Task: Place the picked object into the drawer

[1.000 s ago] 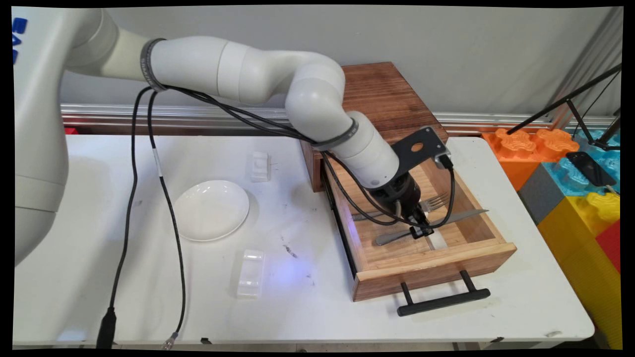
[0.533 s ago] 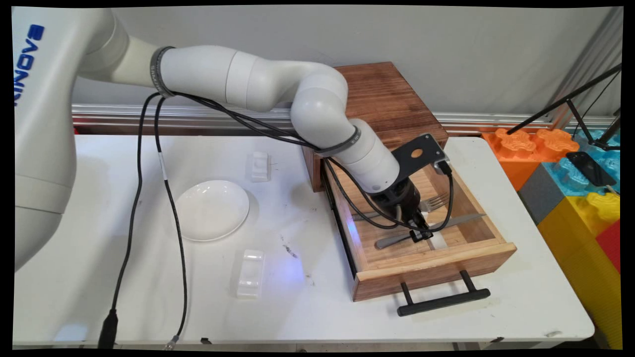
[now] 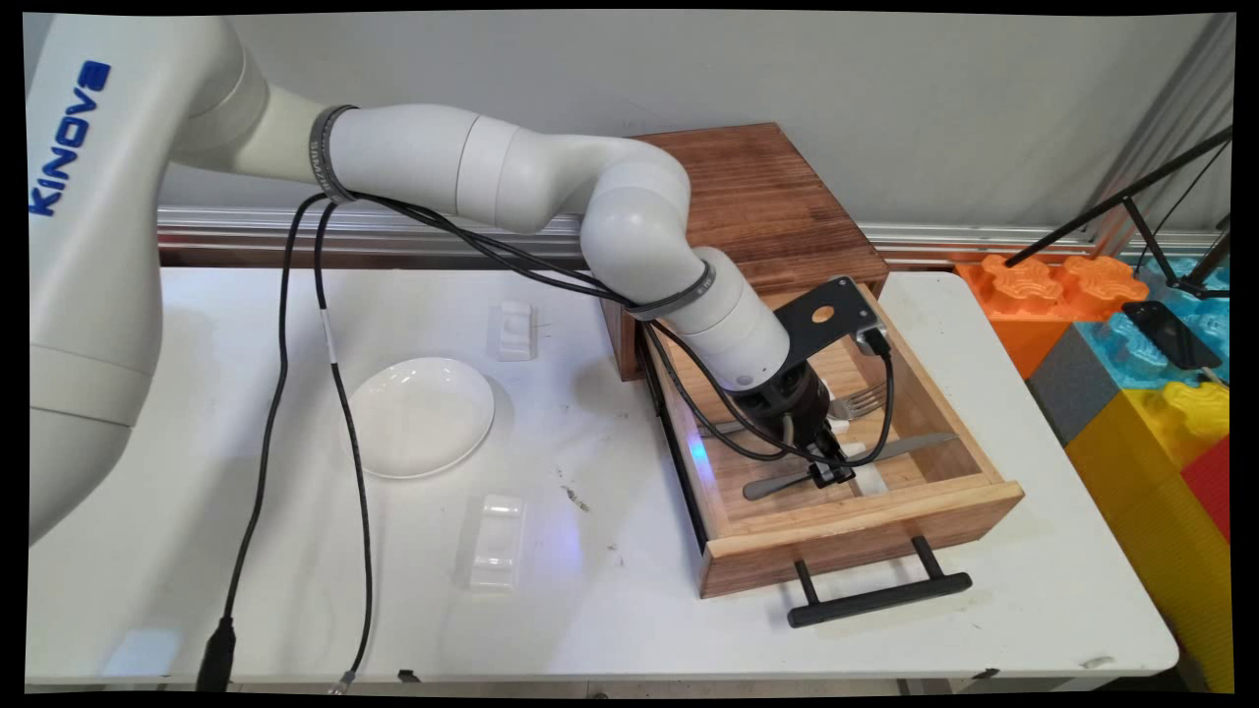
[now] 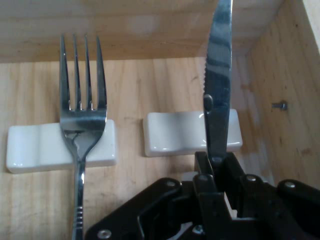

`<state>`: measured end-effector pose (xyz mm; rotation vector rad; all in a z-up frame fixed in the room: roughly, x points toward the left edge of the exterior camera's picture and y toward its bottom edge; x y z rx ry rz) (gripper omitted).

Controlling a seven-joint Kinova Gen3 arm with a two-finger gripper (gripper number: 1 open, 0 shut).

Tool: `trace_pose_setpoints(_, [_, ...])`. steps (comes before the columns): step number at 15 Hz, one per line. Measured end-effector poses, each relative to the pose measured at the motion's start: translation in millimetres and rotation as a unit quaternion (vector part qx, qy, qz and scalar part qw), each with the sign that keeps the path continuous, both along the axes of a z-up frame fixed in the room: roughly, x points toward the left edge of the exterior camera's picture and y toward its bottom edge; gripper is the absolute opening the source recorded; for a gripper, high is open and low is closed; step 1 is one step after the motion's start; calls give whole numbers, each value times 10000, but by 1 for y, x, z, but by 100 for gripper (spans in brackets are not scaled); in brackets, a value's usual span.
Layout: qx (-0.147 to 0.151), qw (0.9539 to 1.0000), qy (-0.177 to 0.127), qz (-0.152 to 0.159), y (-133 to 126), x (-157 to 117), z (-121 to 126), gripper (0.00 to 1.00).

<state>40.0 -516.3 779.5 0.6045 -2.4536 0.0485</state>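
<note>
Hand (image 4: 216,165) is clamped on the steel knife (image 4: 218,85) at its handle: serrated blade, shiny, lying over one glossy white ceramic rest (image 4: 192,132). Knife sits inside the open pale-wood drawer (image 3: 866,516), black bar handle out front. One four-tined steel fork (image 4: 80,115) lies alongside on a second white rest (image 4: 37,147). On the white tabletop (image 3: 590,590): one round white plate (image 3: 420,416), two more white rests (image 3: 515,329) (image 3: 497,541).
</note>
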Motion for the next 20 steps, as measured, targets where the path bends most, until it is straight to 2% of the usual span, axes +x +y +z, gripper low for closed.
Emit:
trace_pose_setpoints(10, [-24,9998,-105,-156,-3,7,-5,0])
trace_pose_setpoints(20, [-124,9995,-142,-250,-5,16,11,0])
